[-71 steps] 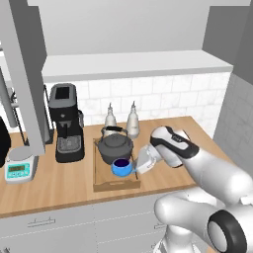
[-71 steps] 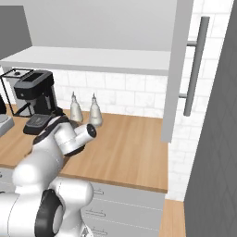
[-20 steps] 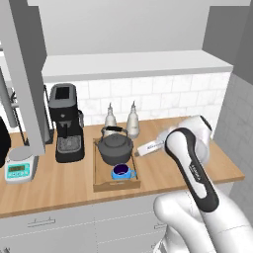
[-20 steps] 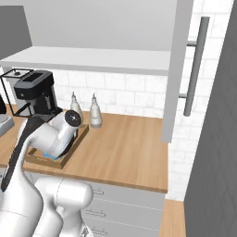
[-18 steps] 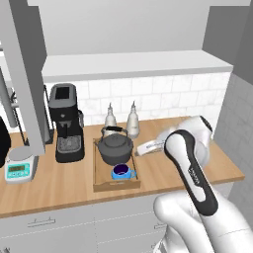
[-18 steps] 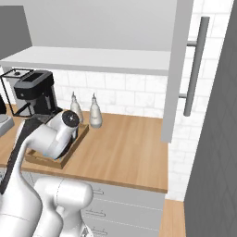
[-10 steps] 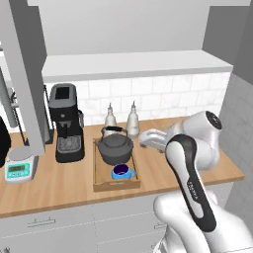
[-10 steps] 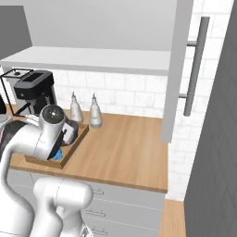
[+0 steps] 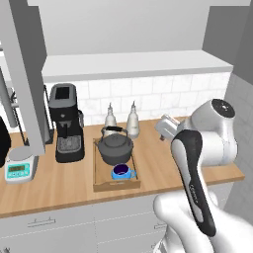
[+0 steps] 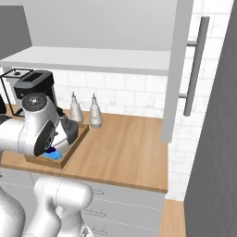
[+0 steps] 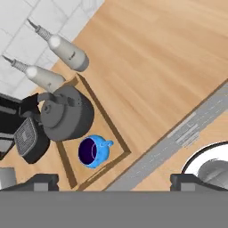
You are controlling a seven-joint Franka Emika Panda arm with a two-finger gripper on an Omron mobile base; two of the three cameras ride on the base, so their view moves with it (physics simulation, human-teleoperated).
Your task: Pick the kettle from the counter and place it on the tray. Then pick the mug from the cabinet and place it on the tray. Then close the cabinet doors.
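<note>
The dark grey kettle (image 9: 114,147) and the small blue mug (image 9: 121,172) both stand inside the wooden tray (image 9: 96,165) on the counter (image 9: 54,184). My gripper (image 9: 163,128) hovers above the counter to the right of the tray, open and empty. From the hand view I look down on the kettle (image 11: 67,115), the mug (image 11: 92,151) and the tray rim (image 11: 106,119); the gripper (image 11: 115,181) is spread wide with nothing between its tips. The cabinet shelf (image 9: 133,64) is bare. Both cabinet doors stand open: left (image 9: 22,74), right (image 10: 179,69).
A black coffee machine (image 9: 65,123) stands left of the tray, and a small scale (image 9: 19,170) lies further left. Two pale bottles (image 9: 110,116) (image 9: 132,118) stand against the tiled wall behind the tray. The right door's bar handle (image 10: 196,65) faces the side wall.
The hand has lifted off the tray and swung up and to the right. Kettle and mug have stayed put on the tray. The jaws have stayed wide.
</note>
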